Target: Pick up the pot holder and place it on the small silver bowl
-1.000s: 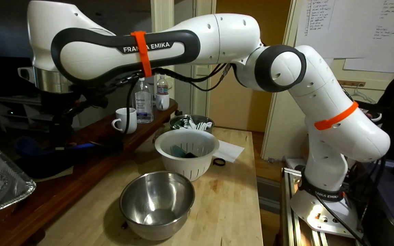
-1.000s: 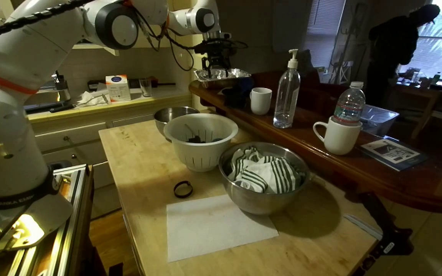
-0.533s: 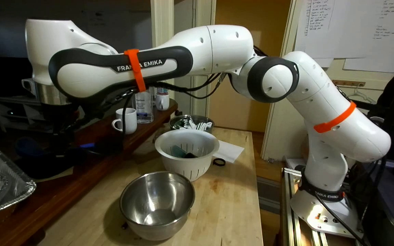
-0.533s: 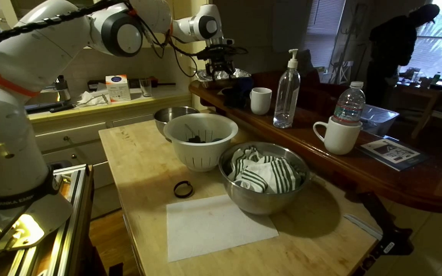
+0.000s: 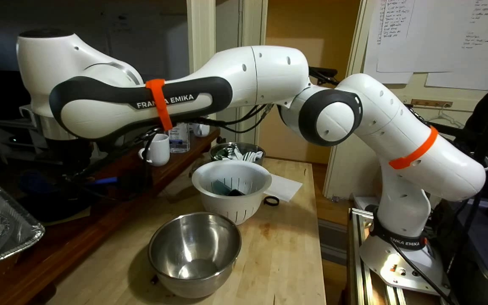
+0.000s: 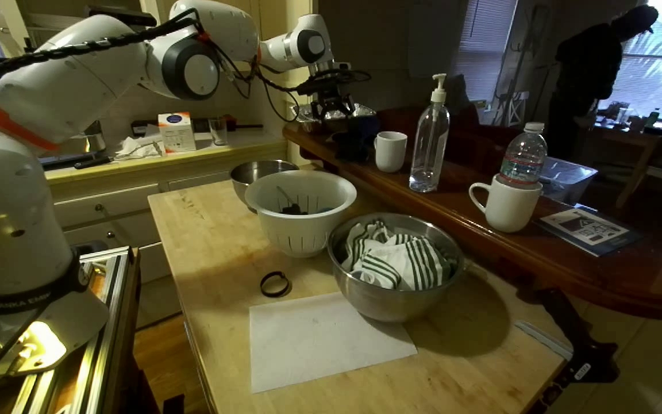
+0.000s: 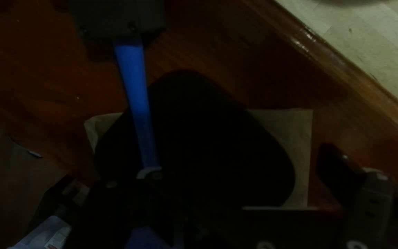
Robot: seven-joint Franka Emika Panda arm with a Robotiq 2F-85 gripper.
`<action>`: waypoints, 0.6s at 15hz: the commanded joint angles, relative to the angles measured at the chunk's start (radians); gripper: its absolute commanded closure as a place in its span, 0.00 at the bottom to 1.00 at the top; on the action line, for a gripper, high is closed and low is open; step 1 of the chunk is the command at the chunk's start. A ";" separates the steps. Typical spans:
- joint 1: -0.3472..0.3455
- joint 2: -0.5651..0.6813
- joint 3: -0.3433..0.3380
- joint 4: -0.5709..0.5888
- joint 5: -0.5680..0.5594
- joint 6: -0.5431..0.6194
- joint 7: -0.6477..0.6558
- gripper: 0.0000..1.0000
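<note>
"EMIKA" (image 5: pixel 182 98) on the arm (image 5: pixel 265 76) — end effector (image 6: pixel 333 112) wide above the pot holder (image 7: pixel 216 145)!
Striped cloth (image 6: pixel 403 259) in a steel bowl (image 6: pixel 388 307) — dark items (image 6: pixel 292 209) in the colander (image 6: pixel 302 231).

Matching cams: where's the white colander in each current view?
In an exterior view: just below centre, the white colander behind the small silver bowl.
In an exterior view: just left of centre, the white colander left of a metal bowl holding a striped towel.
Wrist view: not in it.
Shared landmark: light wood tabletop, upper right in the wrist view, under the colander in both exterior views.
</note>
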 commanded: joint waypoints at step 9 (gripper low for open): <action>0.038 0.151 -0.029 0.231 -0.012 -0.099 -0.077 0.15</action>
